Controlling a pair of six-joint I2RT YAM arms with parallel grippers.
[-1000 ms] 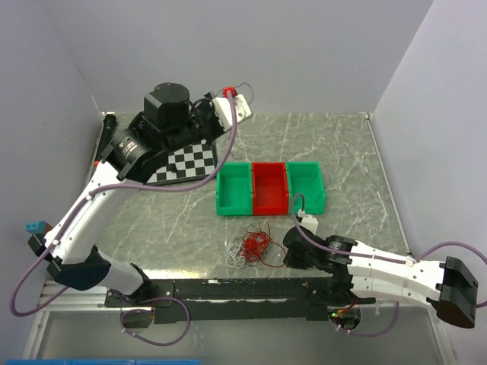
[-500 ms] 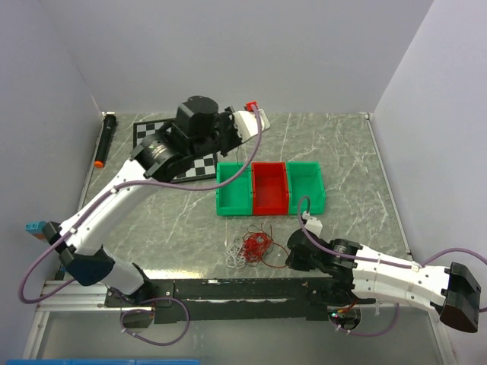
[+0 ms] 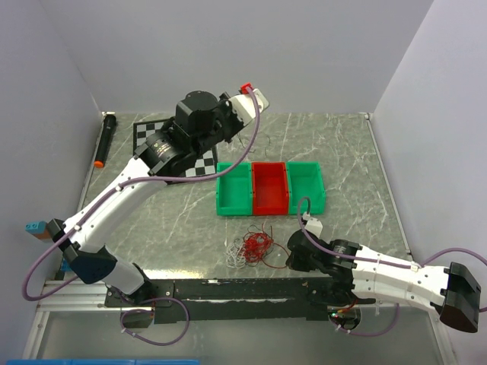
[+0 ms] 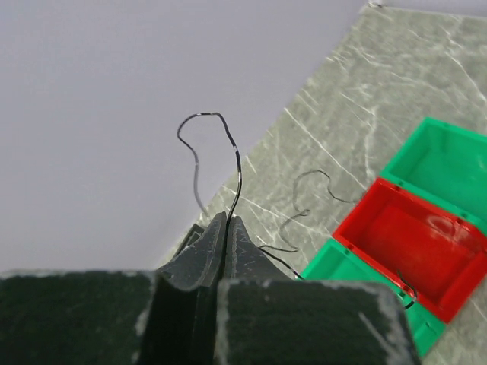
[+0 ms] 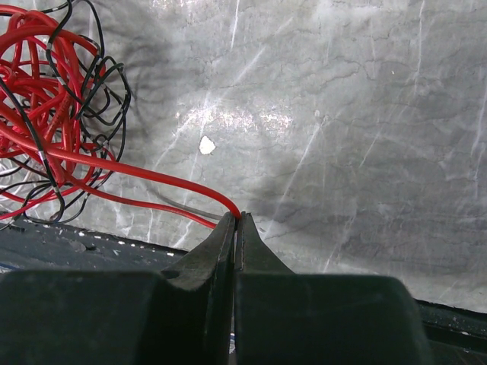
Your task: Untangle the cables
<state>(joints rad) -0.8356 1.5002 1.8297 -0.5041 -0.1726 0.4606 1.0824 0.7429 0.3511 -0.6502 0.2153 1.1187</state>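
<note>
The cables (image 3: pixel 251 248), a light, floppy knot at the near edge of the surface (image 3: pixel 342 144), are prob. best held by loose ends: right hand (image 5: pixel 237 218) pinches a red wire (image 5: pixel 152 176) & left hand (image 4: pixel 228 220) a dark wire (image 4: pixel 237 163).

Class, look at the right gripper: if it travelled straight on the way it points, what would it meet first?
Most likely the bare table. The right gripper, shut on a red wire, angles down at it; the cables sit to one side of that line, though depth is unclear.
</note>
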